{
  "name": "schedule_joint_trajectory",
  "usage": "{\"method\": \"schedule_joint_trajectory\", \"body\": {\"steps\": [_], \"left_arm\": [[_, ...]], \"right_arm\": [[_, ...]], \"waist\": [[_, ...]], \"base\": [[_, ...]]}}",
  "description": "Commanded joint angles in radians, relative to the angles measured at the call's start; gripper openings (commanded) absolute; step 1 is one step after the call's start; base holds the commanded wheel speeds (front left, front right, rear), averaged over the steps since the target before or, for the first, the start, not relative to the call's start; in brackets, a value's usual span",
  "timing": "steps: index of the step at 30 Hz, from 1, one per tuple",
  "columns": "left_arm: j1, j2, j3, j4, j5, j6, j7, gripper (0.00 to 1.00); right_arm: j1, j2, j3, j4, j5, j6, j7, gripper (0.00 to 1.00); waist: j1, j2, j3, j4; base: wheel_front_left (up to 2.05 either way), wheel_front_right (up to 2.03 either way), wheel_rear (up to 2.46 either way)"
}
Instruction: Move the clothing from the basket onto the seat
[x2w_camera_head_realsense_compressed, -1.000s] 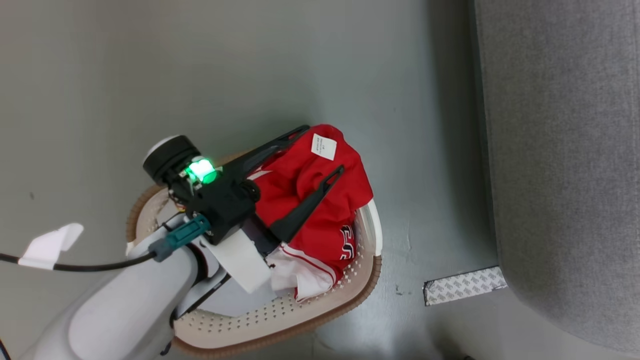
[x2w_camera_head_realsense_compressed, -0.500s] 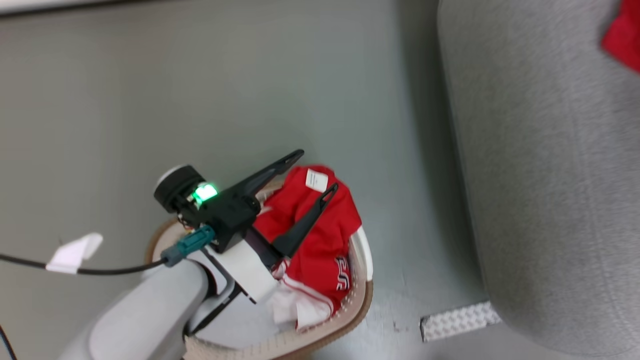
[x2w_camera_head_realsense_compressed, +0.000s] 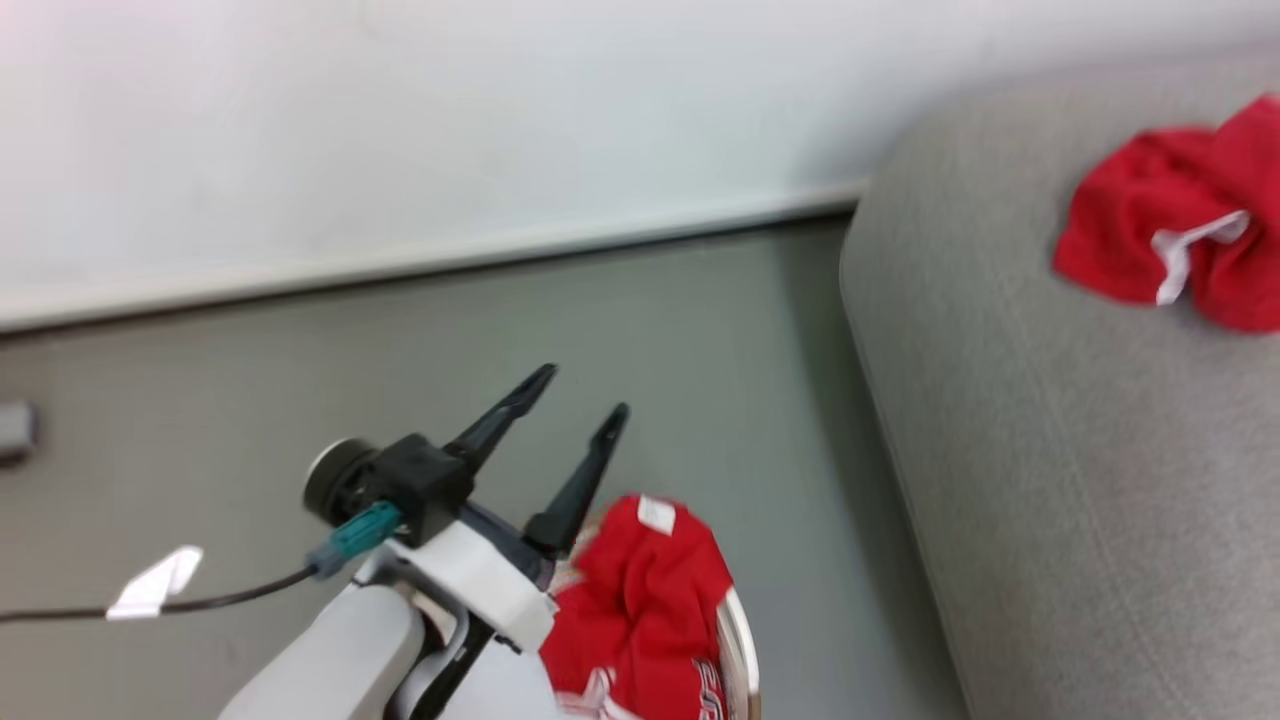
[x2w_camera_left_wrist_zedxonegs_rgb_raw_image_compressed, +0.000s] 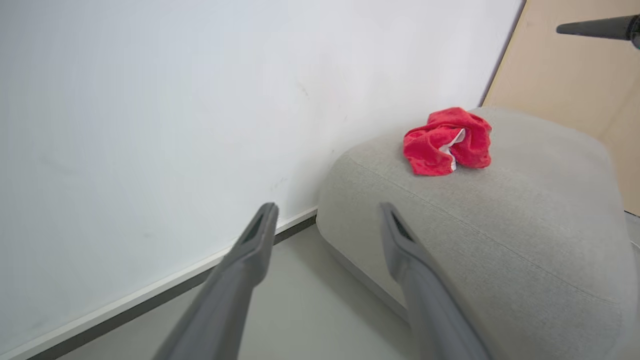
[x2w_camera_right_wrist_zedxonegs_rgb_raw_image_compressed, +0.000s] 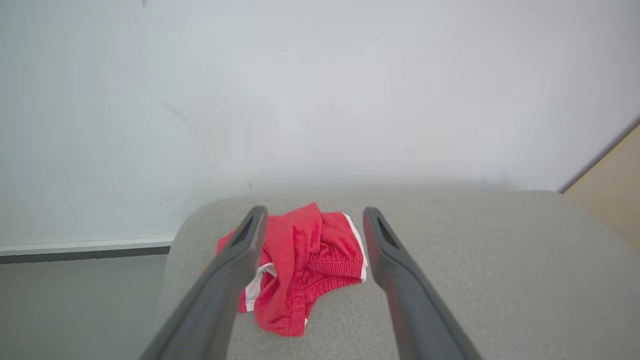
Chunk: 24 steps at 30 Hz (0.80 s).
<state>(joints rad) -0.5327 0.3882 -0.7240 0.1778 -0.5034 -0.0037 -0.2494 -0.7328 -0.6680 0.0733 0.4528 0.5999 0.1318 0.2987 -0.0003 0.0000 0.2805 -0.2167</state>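
Lifted since a second ago: left gripper (x2w_camera_head_realsense_compressed: 583, 392), then spread low over the red heap, now up and forward of it, above bare floor (x2w_camera_head_realsense_compressed: 700, 330); head camera tilted upward too, so wall (x2w_camera_head_realsense_compressed: 500, 120) and skirting newly in frame. Sprung apart within that same second: right gripper (x2w_camera_right_wrist_zedxonegs_rgb_raw_image_compressed: 314, 212), pinched shut before. Both grippers wide now, two long dark fingers each, nothing between them and nothing touched. Clothing counted as two red bundles. First bundle (x2w_camera_head_realsense_compressed: 640, 600) still in the basket (x2w_camera_head_realsense_compressed: 742, 650), just behind and to the right of the left gripper's fingers, close under the base of its right finger; one small white label (x2w_camera_head_realsense_compressed: 656, 514) on top, white-edged dark marks low down, cut by the frame edge. Second bundle (x2w_camera_right_wrist_zedxonegs_rgb_raw_image_compressed: 300, 270) on the seat (x2w_camera_right_wrist_zedxonegs_rgb_raw_image_compressed: 475, 280), crumpled, white trim showing, straight ahead of the right gripper and below its fingertips, seen between the two fingers; from the left gripper, ahead and off to the right, well apart. One basket, only part of its pale rim visible. One seat, light grey, rounded edge, to the right of the left gripper. One dark cable with one white tag (x2w_camera_head_realsense_compressed: 155, 585) trailing behind the left gripper's wrist.
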Motion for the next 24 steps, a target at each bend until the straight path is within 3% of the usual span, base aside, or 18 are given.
{"method": "schedule_joint_trajectory", "body": {"steps": [1,8,13,18,21,24], "left_arm": [[0.027,-0.004,0.013,0.004,-0.011,0.016,-0.007,1.00],[0.100,0.009,0.111,0.015,-0.044,0.076,-0.015,1.00],[0.170,0.016,0.222,0.002,-0.045,0.128,-0.015,1.00],[0.265,-0.008,0.330,-0.028,-0.008,0.168,-0.015,1.00],[0.347,-0.046,0.413,-0.054,0.021,0.165,-0.015,1.00],[0.400,-0.081,0.476,-0.061,0.045,0.143,-0.015,1.00]], "right_arm": [[0.034,-0.009,0.010,-0.041,-0.013,-0.002,-0.026,1.00],[0.154,0.062,0.017,-0.269,-0.053,-0.002,-0.131,1.00],[0.259,0.176,0.018,-0.385,-0.067,-0.002,-0.212,1.00],[0.412,0.296,0.018,-0.434,-0.108,-0.002,-0.307,1.00],[0.539,0.390,-0.023,-0.409,-0.137,-0.002,-0.406,1.00],[0.629,0.436,-0.030,-0.365,-0.170,-0.002,-0.478,1.00]], "waist": [[0.0003,0.0000,-0.124,0.037],[0.0003,0.0000,-0.219,0.093],[0.0003,0.0000,-0.258,0.126],[0.0003,0.0000,-0.282,0.162],[0.0003,0.0000,-0.293,0.179],[0.0003,0.0000,-0.303,0.197]], "base": [[0.00,0.00,0.00],[0.00,0.00,0.00],[0.00,0.00,0.00],[0.00,0.00,0.00],[0.00,0.00,0.00],[0.00,0.00,0.00]]}}
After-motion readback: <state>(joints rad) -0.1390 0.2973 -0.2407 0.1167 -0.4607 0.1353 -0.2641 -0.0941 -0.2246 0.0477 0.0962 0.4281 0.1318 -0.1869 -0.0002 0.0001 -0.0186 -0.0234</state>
